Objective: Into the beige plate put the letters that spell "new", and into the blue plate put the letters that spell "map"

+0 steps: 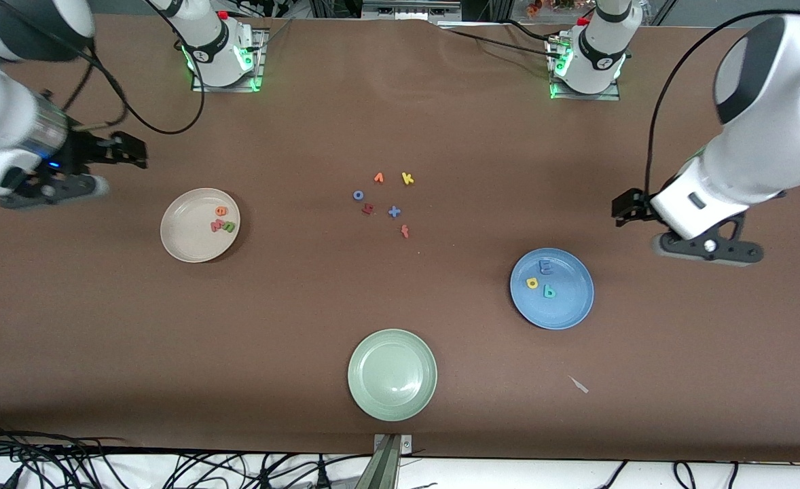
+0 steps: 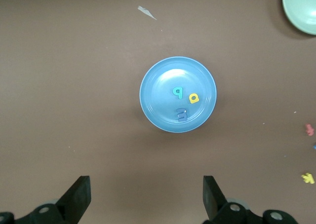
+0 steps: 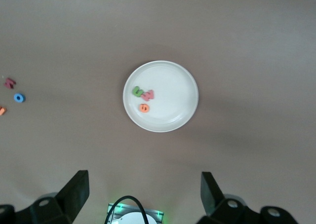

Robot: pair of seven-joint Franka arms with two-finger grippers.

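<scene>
Sorting looks finished: the green, orange and salmon-red foam letters (image 1: 222, 221) lie in the round beige plate (image 1: 183, 238), the blue, yellow and teal letters (image 1: 542, 278) in the round blue plate (image 1: 570, 305), while the left gripper (image 2: 146, 197) and right gripper (image 3: 143, 193) hang empty with jaws apart, so nothing remains but retreat.

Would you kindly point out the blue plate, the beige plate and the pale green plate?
blue plate (image 1: 566, 309), front view, bare inner surface.
beige plate (image 1: 186, 238), front view, bare inner surface.
pale green plate (image 1: 392, 373), front view, centre.

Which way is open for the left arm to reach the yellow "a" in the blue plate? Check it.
Probably yes, straight down. The left gripper hangs beside the blue plate with jaws open and empty; the yellow "a" lies uncovered, with the blue "m" and teal "p" close by.
</scene>
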